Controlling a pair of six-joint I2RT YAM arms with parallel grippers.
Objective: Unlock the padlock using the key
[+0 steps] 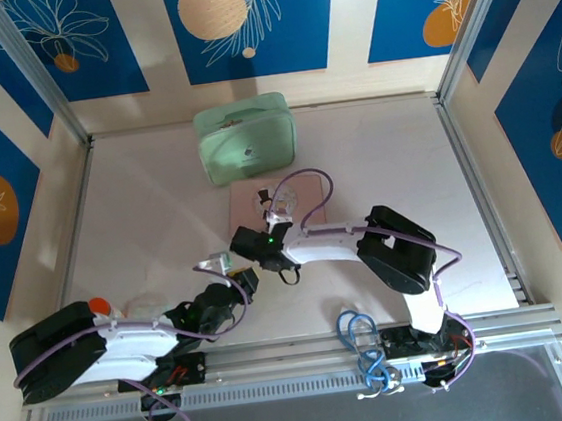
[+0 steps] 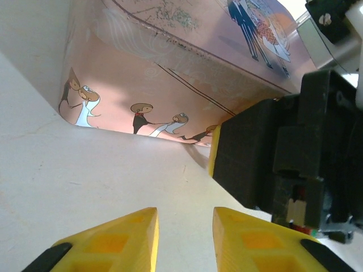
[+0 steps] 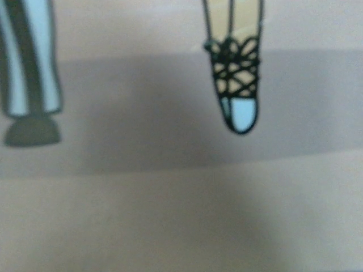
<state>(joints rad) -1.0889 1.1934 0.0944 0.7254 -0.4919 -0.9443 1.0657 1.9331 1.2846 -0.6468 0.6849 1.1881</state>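
Note:
The padlock and the key are hidden. My left gripper (image 2: 184,212) hovers low over the white table, open, with bare table between its yellow fingertips (image 2: 136,226). It points at the side of the pink illustrated box (image 2: 170,73). From above, the left gripper (image 1: 240,283) sits just below-left of the right gripper (image 1: 254,259), at the near left corner of the pink box (image 1: 304,193). The right gripper's black body (image 2: 266,158) stands close on the right, against the box. Blurred pink box surface (image 3: 181,198) is pressed up close in the right wrist view, and its fingers are out of sight.
A mint-green zip case (image 1: 246,139) lies behind the pink box. Metal rails (image 1: 479,180) and patterned blue walls border the table (image 1: 151,214). Purple and blue cables (image 1: 360,338) hang by the right arm's base.

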